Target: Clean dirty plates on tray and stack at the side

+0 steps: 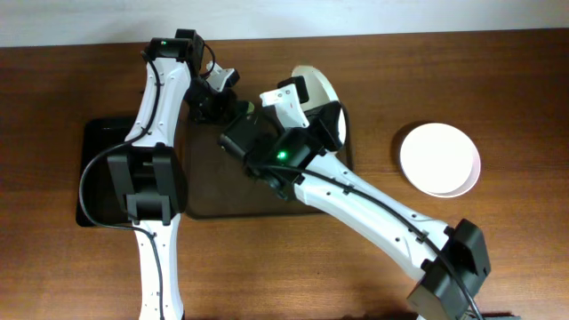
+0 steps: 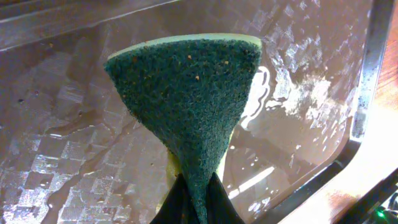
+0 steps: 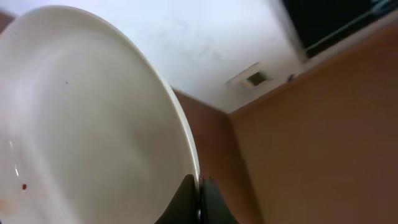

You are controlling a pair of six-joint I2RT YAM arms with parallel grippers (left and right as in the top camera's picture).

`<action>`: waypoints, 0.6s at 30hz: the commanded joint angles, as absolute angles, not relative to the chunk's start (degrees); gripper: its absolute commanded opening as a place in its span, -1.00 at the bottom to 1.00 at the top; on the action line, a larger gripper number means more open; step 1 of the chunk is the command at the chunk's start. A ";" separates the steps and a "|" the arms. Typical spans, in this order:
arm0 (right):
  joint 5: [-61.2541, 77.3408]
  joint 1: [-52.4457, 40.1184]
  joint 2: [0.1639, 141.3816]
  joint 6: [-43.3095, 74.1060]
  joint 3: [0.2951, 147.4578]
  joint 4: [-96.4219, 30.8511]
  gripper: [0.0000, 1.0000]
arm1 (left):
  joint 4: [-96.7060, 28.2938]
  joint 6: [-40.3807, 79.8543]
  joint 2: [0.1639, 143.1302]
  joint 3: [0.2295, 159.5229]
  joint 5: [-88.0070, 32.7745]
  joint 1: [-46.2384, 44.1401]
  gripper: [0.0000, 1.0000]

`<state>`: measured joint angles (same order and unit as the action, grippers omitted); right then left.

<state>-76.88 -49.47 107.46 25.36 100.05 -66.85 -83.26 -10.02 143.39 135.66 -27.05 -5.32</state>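
Left gripper (image 2: 198, 200) clamps my sponge (image 2: 189, 93), right gripper (image 3: 199, 200) pinches a plate (image 3: 81, 124), specks on it; stack (image 1: 439, 158) beside tray (image 1: 218, 191) looks done.

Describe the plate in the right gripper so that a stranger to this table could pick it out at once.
Find the dark brown tray in the middle of the wooden table. Over its far right corner the right gripper pinches the rim of a raised white plate. Unlike the flat white plate lying on the wood further right, this one hangs steeply tilted in the air.
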 commanded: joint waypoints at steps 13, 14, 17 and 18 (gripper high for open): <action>-69.10 -51.24 107.18 33.56 99.46 -67.24 -0.92 | -83.13 -9.69 144.00 135.90 -28.16 -4.64 -0.99; -63.55 -49.87 107.18 33.56 99.46 -67.29 -0.92 | -83.59 -9.72 144.00 135.90 -28.99 -4.71 -0.99; -58.50 -46.35 107.18 34.20 99.48 -67.26 -0.92 | -87.96 -16.05 144.00 135.92 -43.86 -4.69 -0.99; -58.67 -46.11 107.18 34.20 99.48 -67.29 -0.92 | -89.21 -17.50 143.98 135.92 -47.46 -4.69 -0.99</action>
